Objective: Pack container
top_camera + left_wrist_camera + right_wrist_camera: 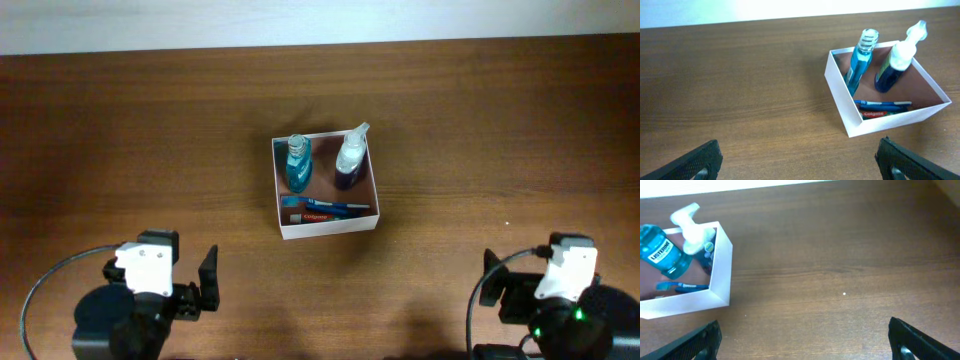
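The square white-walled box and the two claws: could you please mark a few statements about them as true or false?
1. The clear blue mouthwash bottle is inside the square white-walled box. True.
2. The dark blue bottle with a white pump lies outside the box. False: it is inside the box, beside the mouthwash bottle.
3. The left claw is shut on the blue toothbrush. False: the claw is open and empty, and the toothbrush lies in the box.
4. The red toothpaste tube lies by the box's wall nearest the arms. True.
5. The right claw is open and holds nothing. True.
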